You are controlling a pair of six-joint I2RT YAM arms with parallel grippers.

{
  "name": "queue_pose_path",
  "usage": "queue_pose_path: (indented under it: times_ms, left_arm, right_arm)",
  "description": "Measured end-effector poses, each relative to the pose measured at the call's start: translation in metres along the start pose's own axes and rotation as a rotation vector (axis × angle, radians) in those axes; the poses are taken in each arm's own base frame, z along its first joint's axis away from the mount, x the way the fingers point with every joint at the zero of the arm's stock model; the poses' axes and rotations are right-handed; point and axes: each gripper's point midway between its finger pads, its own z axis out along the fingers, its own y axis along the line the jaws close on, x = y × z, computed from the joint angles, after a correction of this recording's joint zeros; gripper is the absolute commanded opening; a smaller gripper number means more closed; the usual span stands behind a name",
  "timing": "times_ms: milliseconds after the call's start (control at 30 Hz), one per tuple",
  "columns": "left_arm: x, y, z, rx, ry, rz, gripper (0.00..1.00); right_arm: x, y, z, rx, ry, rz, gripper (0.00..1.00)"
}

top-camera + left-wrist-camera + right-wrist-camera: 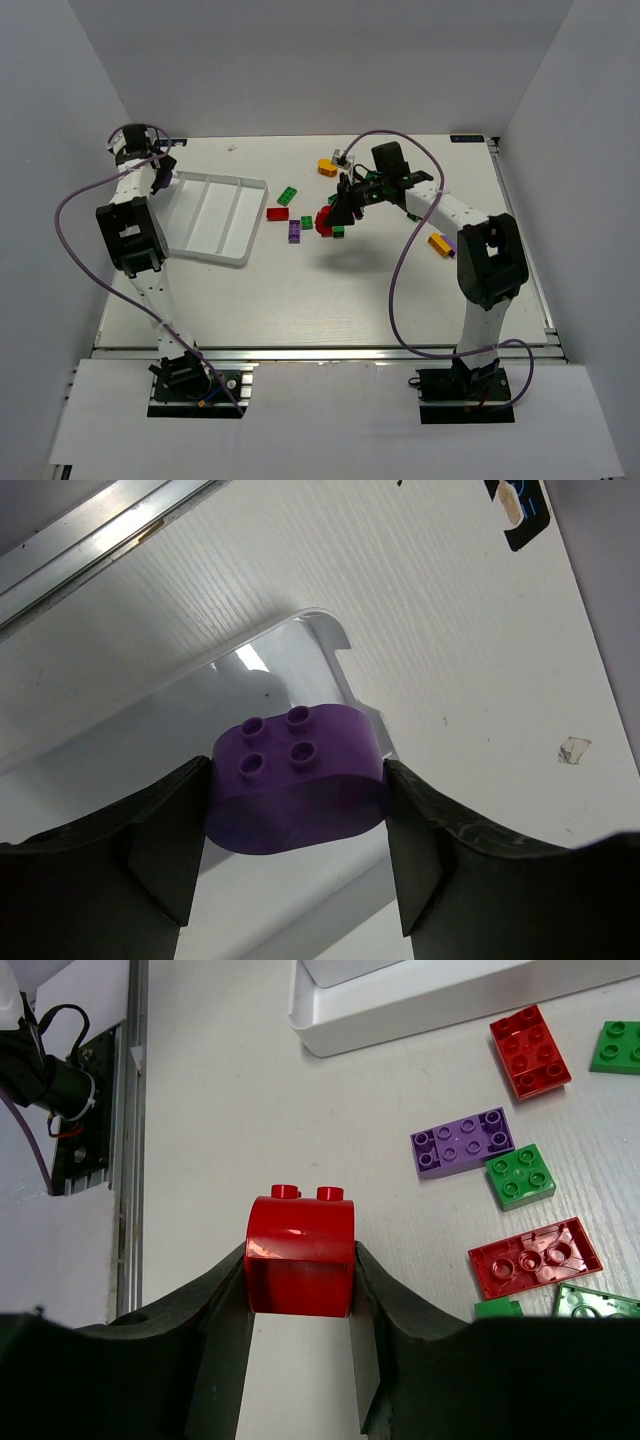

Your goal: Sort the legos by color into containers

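My left gripper (160, 172) is opening to let go of a rounded purple brick (297, 780) over the far left corner of the white tray (212, 215); the tray's rim (318, 620) shows beneath it. My right gripper (337, 213) is shut on a rounded red brick (300, 1255) and holds it above the table, right of the tray. Loose bricks lie around it: a red plate (277, 213), green bricks (288, 194), a purple plate (294, 232), an orange brick (326, 167) and an orange-yellow one (440, 243). The tray's compartments look empty.
The right wrist view shows the tray's corner (400, 1005), a red plate (530, 1050), a purple plate (463, 1142), a green brick (520, 1176) and an upturned red plate (535, 1257). Aluminium rails (320, 352) edge the table. White walls stand on three sides.
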Motion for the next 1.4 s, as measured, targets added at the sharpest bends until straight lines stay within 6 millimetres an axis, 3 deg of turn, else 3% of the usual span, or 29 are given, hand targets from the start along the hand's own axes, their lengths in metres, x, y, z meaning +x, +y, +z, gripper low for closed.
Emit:
queue_pose_path:
  times_ms: [100,433,533,567,667,733,900,1033,1100,1267,1333,1400]
  left_arm:
    - [0.002,0.0,0.0,0.004,0.007,0.01,0.87]
    - [0.013,0.01,-0.009,-0.006,0.037,0.039,0.87]
    - [0.018,0.012,-0.022,0.007,0.056,0.044,0.77]
    - [0.02,0.012,-0.028,0.021,0.056,0.045,0.62]
    - [0.033,0.013,-0.063,0.101,0.082,0.04,0.41]
    - [0.041,0.011,-0.093,0.176,0.093,0.03,0.41]
    - [0.047,-0.007,-0.182,0.442,0.057,0.001,0.72]
    - [0.06,-0.022,-0.236,0.62,0.064,0.015,0.8]
    - [0.081,-0.03,-0.254,0.684,0.108,0.041,0.81]
    - [0.166,-0.047,-0.288,0.806,0.298,0.131,0.83]
    - [0.193,-0.042,-0.299,0.837,0.357,0.15,0.83]
    - [0.208,-0.035,-0.309,0.867,0.37,0.162,0.84]
  right_arm:
    - [-0.001,-0.001,0.0,-0.002,-0.002,-0.002,0.0]
    - [-0.003,-0.001,0.0,-0.002,-0.004,-0.005,0.0]
    - [-0.003,-0.001,0.0,-0.004,-0.002,-0.013,0.0]
    - [-0.003,0.0,0.0,-0.009,0.0,-0.023,0.0]
    - [-0.004,0.005,-0.001,-0.044,-0.001,-0.066,0.0]
    - [-0.003,0.01,-0.002,-0.077,-0.005,-0.12,0.0]
    - [-0.001,0.02,-0.002,-0.114,-0.004,-0.247,0.0]
    - [0.001,0.026,0.009,-0.112,0.02,-0.288,0.0]
    - [0.003,0.03,0.017,-0.111,0.033,-0.295,0.0]
    - [0.002,0.046,0.042,-0.119,0.047,-0.291,0.0]
    - [-0.004,0.053,0.049,-0.13,0.031,-0.265,0.0]
    - [-0.011,0.059,0.05,-0.153,0.007,-0.217,0.0]
